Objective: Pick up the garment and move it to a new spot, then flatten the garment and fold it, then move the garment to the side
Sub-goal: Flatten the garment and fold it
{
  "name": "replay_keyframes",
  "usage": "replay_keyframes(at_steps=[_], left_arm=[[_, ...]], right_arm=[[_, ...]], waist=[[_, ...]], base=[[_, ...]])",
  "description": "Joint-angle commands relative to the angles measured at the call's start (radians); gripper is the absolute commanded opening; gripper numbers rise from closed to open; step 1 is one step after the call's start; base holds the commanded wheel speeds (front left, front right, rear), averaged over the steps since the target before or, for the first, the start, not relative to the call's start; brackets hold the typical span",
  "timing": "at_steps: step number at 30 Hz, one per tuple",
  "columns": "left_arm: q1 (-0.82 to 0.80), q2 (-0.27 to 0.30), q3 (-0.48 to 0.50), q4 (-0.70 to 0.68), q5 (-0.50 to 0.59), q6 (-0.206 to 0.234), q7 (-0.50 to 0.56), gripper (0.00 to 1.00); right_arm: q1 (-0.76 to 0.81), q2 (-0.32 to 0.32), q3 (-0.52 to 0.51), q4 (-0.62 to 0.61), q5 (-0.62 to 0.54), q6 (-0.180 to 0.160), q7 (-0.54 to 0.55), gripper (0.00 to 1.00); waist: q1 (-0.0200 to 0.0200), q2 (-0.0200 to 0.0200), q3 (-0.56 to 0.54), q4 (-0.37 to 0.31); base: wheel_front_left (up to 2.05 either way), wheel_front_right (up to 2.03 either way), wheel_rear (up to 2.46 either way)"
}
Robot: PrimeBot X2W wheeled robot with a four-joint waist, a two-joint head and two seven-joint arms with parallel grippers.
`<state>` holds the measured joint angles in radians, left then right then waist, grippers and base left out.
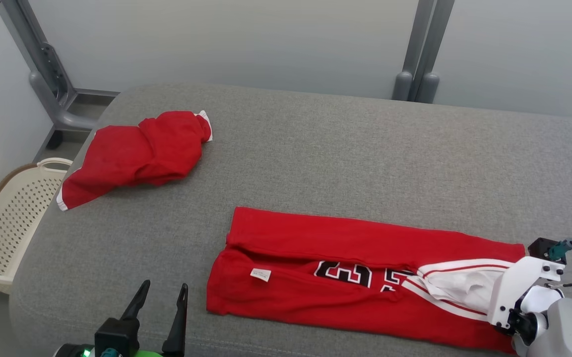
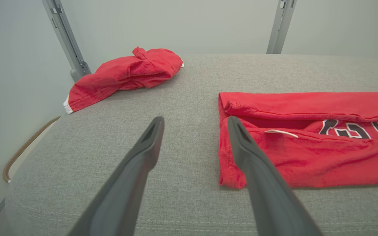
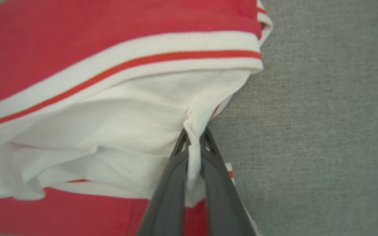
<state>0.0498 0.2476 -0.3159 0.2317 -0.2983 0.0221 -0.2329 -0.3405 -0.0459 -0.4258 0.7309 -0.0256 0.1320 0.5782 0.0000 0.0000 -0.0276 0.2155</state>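
Garment [image 1: 315, 238] laid lower centre of frame on surface [image 1: 340, 148], long axis left-right. Right fingers [image 3: 169, 196] pinched shut on its white right end; left fingers [image 2: 136, 164] spread wide, empty, beside left hem.

A cream perforated basket [image 1: 8, 218] sits just beside the grey padded table's [image 1: 340, 148] left end.

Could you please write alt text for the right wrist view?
The right gripper is shut on a pinch of white fabric at the edge of the red jersey, by its striped trim. A grey surface lies to the right.
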Motion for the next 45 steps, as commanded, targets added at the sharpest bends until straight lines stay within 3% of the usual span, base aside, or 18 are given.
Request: replay_keyframes(at_steps=[1, 10, 22, 26, 32, 45], left_arm=[[-0.014, 0.007, 0.000, 0.000, -0.006, 0.005, 0.003, 1.00], [-0.012, 0.006, -0.008, 0.005, -0.010, 0.009, 0.002, 1.00], [-0.009, 0.003, -0.020, 0.012, -0.019, 0.015, -0.005, 1.00], [-0.007, 0.002, -0.023, 0.011, -0.022, 0.018, -0.005, 1.00], [-0.005, -0.001, -0.028, 0.017, -0.027, 0.019, -0.007, 1.00], [-0.010, -0.011, -0.041, 0.038, -0.037, 0.018, -0.015, 1.00]], right_arm=[[-0.004, -0.010, -0.029, 0.016, -0.032, -0.003, -0.009, 0.00], [-0.015, -0.014, -0.120, 0.025, -0.100, -0.003, -0.020, 0.00], [0.012, -0.086, -0.354, -0.178, -0.294, -0.002, 0.014, 0.00], [0.008, -0.079, -0.363, -0.219, -0.314, -0.002, 0.028, 0.00], [0.034, -0.063, -0.263, -0.257, -0.259, -0.002, 0.067, 0.00], [0.090, -0.014, 0.223, -0.447, 0.058, -0.002, 0.230, 0.00]], waist=[[0.0000, 0.0000, -0.001, -0.002], [0.0000, 0.0000, -0.005, -0.010], [0.0000, 0.0000, -0.010, -0.025], [0.0000, 0.0000, -0.013, -0.033], [0.0000, 0.0000, -0.022, -0.043], [0.0000, 0.0000, -0.044, -0.065]], base=[[0.00, 0.00, 0.00], [0.00, 0.00, 0.00], [0.00, 0.00, 0.00], [0.00, 0.00, 0.00], [0.00, 0.00, 0.00], [0.00, 0.00, 0.00]])
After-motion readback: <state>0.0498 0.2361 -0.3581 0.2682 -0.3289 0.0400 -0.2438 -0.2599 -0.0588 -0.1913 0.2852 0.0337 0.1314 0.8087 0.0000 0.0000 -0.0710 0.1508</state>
